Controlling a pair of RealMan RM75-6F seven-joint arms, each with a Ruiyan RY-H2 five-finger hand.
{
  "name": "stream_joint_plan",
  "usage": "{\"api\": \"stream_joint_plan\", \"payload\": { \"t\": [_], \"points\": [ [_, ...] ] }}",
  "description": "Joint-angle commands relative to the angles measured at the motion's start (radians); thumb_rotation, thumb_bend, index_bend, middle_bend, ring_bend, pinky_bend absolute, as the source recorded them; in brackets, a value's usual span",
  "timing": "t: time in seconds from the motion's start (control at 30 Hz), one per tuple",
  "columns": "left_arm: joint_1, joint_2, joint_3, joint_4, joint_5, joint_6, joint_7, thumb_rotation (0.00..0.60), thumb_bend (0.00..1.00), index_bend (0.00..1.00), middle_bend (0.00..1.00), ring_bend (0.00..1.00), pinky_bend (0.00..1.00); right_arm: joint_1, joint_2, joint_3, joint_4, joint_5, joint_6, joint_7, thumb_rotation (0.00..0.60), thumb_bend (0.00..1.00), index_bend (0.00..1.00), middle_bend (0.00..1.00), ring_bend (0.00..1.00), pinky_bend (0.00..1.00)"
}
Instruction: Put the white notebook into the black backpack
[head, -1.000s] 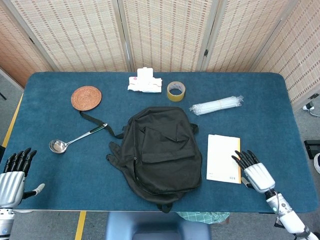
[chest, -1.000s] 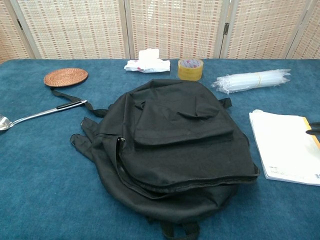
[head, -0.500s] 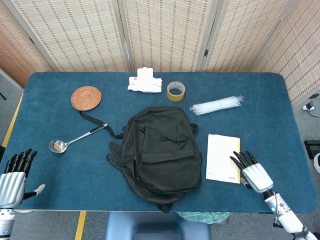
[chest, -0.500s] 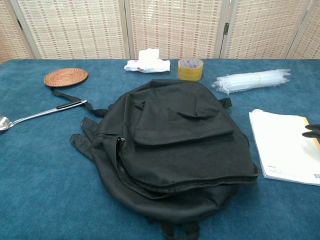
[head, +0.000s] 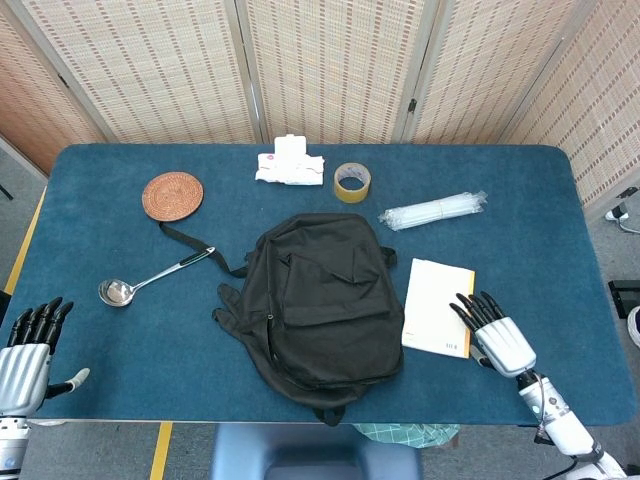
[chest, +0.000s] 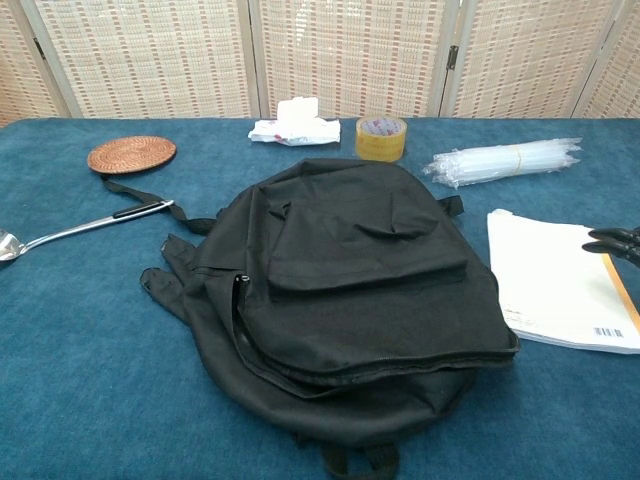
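Note:
The black backpack (head: 320, 295) lies flat and partly unzipped in the middle of the blue table (head: 100, 240), also filling the chest view (chest: 350, 290). The white notebook (head: 435, 305) lies just right of it, slightly turned, its left edge close to the bag; the chest view shows the notebook (chest: 555, 280) near the bag's side. My right hand (head: 492, 335) lies flat with fingers spread, its fingertips (chest: 618, 240) resting on the notebook's right edge. At the table's near left corner my left hand (head: 28, 350) is open and holds nothing.
A woven coaster (head: 172, 195) and a metal ladle (head: 150, 278) sit left of the bag. Behind it are a white packet (head: 290, 165), a tape roll (head: 352, 182) and a bundle of clear straws (head: 432, 211). A folding screen closes the back.
The notebook has slid left and up toward the backpack and turned a little, with my right hand's fingertips following on it. The left hand has not moved.

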Motion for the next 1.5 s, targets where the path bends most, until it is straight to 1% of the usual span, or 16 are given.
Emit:
{"api": "stream_joint_plan", "payload": {
  "t": [0.03,0.17,0.3,0.5,0.73,0.83,0.93,1.03,1.17,1.4,1.5],
  "points": [
    [0.000,0.000,0.000,0.001,0.000,0.000,-0.001,0.600,0.20,0.09,0.06,0.06,0.00,0.013,-0.013,0.009,0.004,0.002,0.008,0.001,0.600,0.38,0.01,0.07,0.09,0.00],
    [0.000,0.000,-0.001,0.001,-0.001,0.000,-0.004,0.600,0.20,0.09,0.06,0.06,0.00,0.038,-0.038,0.024,0.010,0.008,0.007,0.003,0.600,0.38,0.03,0.09,0.11,0.00],
    [0.000,0.002,-0.001,0.001,0.000,0.000,-0.005,0.600,0.20,0.09,0.06,0.06,0.00,0.066,-0.059,0.032,0.016,0.007,0.001,0.002,0.600,0.38,0.05,0.10,0.14,0.06],
    [0.000,0.005,-0.003,0.000,0.000,0.002,-0.009,0.600,0.20,0.09,0.06,0.06,0.00,0.111,-0.095,0.048,0.018,0.013,-0.020,-0.009,0.600,0.38,0.06,0.12,0.17,0.12],
    [0.000,0.006,-0.004,0.001,0.001,0.003,-0.014,0.600,0.20,0.09,0.06,0.06,0.00,0.145,-0.114,0.051,0.000,0.006,-0.018,-0.019,0.600,0.42,0.07,0.14,0.21,0.19],
    [-0.001,0.006,-0.004,0.001,0.000,0.002,-0.016,0.600,0.20,0.09,0.06,0.06,0.00,0.162,-0.126,0.049,-0.007,0.000,-0.024,-0.042,0.600,0.45,0.09,0.14,0.22,0.24],
    [0.000,0.006,-0.002,0.002,0.003,0.002,-0.016,0.600,0.20,0.09,0.06,0.06,0.00,0.166,-0.132,0.056,-0.013,0.009,-0.024,-0.060,0.600,0.53,0.13,0.15,0.22,0.26],
    [0.000,0.005,-0.002,0.004,0.002,0.002,-0.019,0.600,0.20,0.09,0.06,0.06,0.00,0.168,-0.134,0.066,-0.018,0.024,-0.034,-0.073,0.600,0.55,0.17,0.17,0.24,0.29],
    [-0.001,0.003,-0.002,0.008,0.002,0.000,-0.022,0.600,0.20,0.09,0.06,0.06,0.00,0.173,-0.129,0.074,-0.032,0.039,-0.049,-0.084,0.600,0.55,0.20,0.18,0.24,0.30],
    [-0.003,-0.001,-0.004,0.012,0.001,-0.002,-0.024,0.600,0.20,0.09,0.06,0.06,0.00,0.194,-0.113,0.099,-0.081,0.064,-0.070,-0.110,0.600,0.55,0.21,0.20,0.25,0.31],
    [-0.002,-0.001,-0.004,0.014,-0.001,-0.002,-0.025,0.600,0.20,0.09,0.06,0.06,0.00,0.203,-0.107,0.110,-0.107,0.075,-0.078,-0.113,0.600,0.55,0.24,0.22,0.27,0.31]
  ]
}}
